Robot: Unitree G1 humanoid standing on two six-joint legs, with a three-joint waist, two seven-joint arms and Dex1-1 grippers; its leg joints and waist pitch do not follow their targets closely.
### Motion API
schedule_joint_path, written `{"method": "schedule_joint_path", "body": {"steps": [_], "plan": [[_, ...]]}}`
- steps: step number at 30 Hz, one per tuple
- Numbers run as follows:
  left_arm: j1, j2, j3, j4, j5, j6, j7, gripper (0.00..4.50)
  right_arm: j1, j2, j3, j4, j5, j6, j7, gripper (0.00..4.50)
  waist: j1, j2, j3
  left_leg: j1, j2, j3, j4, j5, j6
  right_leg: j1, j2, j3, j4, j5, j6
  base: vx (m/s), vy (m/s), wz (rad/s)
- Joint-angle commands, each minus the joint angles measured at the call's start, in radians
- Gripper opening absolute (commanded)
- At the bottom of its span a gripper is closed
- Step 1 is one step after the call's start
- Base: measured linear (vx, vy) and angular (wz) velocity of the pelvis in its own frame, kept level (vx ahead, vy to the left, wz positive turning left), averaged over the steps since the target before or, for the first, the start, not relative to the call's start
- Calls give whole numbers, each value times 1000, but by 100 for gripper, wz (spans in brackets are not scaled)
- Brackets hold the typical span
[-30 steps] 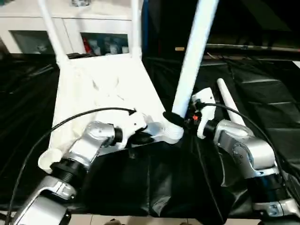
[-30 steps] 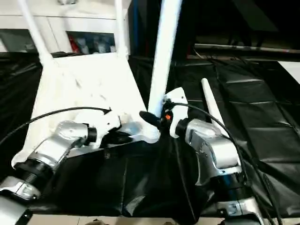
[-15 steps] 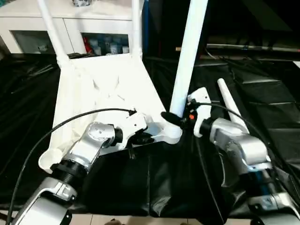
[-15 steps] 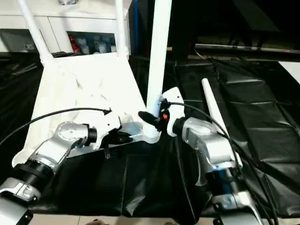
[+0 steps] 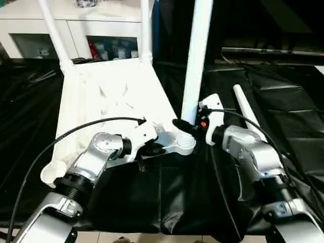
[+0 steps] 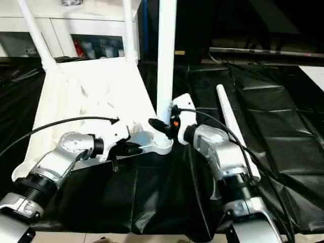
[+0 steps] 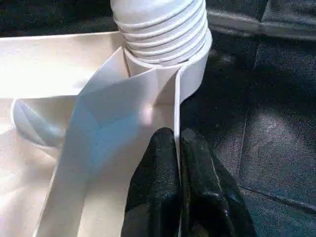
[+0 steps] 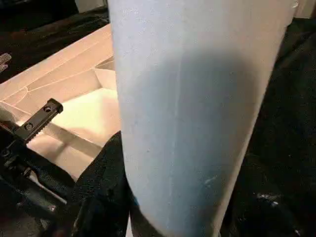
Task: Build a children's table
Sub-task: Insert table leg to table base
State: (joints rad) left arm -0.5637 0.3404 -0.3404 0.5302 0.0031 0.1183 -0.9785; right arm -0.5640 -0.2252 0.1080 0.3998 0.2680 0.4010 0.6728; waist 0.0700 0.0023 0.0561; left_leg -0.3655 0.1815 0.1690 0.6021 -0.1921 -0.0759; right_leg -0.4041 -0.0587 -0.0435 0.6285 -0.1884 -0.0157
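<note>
The tabletop (image 5: pixel 109 96) is plain white, as are the upright leg (image 5: pixel 196 55) and the loose leg (image 5: pixel 246 112) lying on the glossy black cloth (image 5: pixel 293 101). Both forearms are silver, the fingers (image 7: pixel 168 192) black. The right gripper (image 5: pixel 186 127) carries a small orange-red mark.

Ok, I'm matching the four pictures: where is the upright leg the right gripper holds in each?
Left eye: upright leg, centre, top edge down to corner socket.
Right eye: leg, left of centre.
Left wrist: threaded base in the socket.
Right wrist: leg close up.
Shared landmark: the corner socket.
</note>
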Motion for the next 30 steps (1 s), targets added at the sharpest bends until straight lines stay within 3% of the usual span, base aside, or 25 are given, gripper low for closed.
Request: {"method": "schedule_joint_path", "body": {"steps": [1, 9, 10, 12, 13, 14, 16, 19, 20, 21, 25, 30], "plan": [[13, -24, 11, 15, -20, -27, -4, 0, 9, 5, -10, 60, -15, -6, -14, 189, 2, -12, -66, 2, 37, -7, -67, -134, 25, 52, -78, 45, -86, -256, -171, 0, 0, 0], [4, -25, 15, 12, -18, -20, -9, 0, 77, 40, -100, 101, 36, -54, -69, 189, 3, -7, -67, 4, 39, -9, -70, -156, 21, 52, -79, 45, -88, -265, -174, 0, 0, 0], [1, -26, 17, 15, -18, -21, -9, 0, 91, 48, -117, 112, 39, -76, -80, 189, 3, 4, -68, 7, 40, -9, -70, -161, 19, 48, -78, 45, -90, -250, -179, 0, 0, 0], [0, -25, 17, 16, -16, -22, -10, 0, 104, 56, -129, 117, 41, -94, -91, 189, 3, 0, -68, 5, 38, -9, -71, -164, 19, 51, -78, 44, -88, -245, -183, 0, 0, 0], [-2, -26, 17, 18, -16, -22, -10, 0, 113, 62, -138, 120, 43, -108, -97, 189, 4, 10, -67, 6, 38, -10, -71, -175, 18, 50, -79, 44, -89, -258, -185, 0, 0, 0], [-5, -27, 17, 20, -15, -23, -11, 0, 130, 73, -152, 120, 46, -133, -110, 189, 2, 7, -67, 7, 39, -9, -71, -181, 18, 49, -78, 44, -92, -263, -183, 0, 0, 0], [-9, -27, 19, 24, -14, -24, -11, 0, 148, 83, -162, 118, 48, -163, -123, 189, 4, 13, -68, 7, 39, -12, -73, -192, 13, 51, -79, 44, -92, -267, -182, 0, 0, 0], [-16, -28, 22, 29, -14, -25, -11, 0, 173, 93, -160, 109, 37, -207, -132, 189, 3, 14, -70, 8, 40, -11, -74, -192, 15, 49, -78, 43, -90, -232, -189, 0, 0, 0], [-22, -28, 25, 35, -14, -26, -11, 0, 200, 100, -146, 103, 10, -269, -141, 189, 6, 21, -70, 7, 40, -12, -74, -191, 15, 49, -79, 44, -90, -227, -190, 0, 0, 0], [-23, -28, 25, 36, -14, -27, -11, 0, 203, 101, -144, 103, 8, -276, -142, 189, 7, 19, -72, 8, 40, -11, -74, -188, 16, 49, -78, 44, -90, -210, -191, 0, 0, 0], [-33, -27, 28, 47, -9, -32, -11, 0, 253, 129, -130, 106, -19, -396, -149, 189, 12, 28, -73, 9, 41, -12, -76, -204, 14, 49, -78, 43, -90, -195, -196, 0, 0, 0], [-34, -23, 29, 49, -8, -33, -16, 0, 268, 151, -145, 118, -19, -466, -169, 188, 12, 31, -74, 8, 42, -13, -79, -210, 20, 52, -79, 42, -88, -162, -208, 0, 0, 0]]}}
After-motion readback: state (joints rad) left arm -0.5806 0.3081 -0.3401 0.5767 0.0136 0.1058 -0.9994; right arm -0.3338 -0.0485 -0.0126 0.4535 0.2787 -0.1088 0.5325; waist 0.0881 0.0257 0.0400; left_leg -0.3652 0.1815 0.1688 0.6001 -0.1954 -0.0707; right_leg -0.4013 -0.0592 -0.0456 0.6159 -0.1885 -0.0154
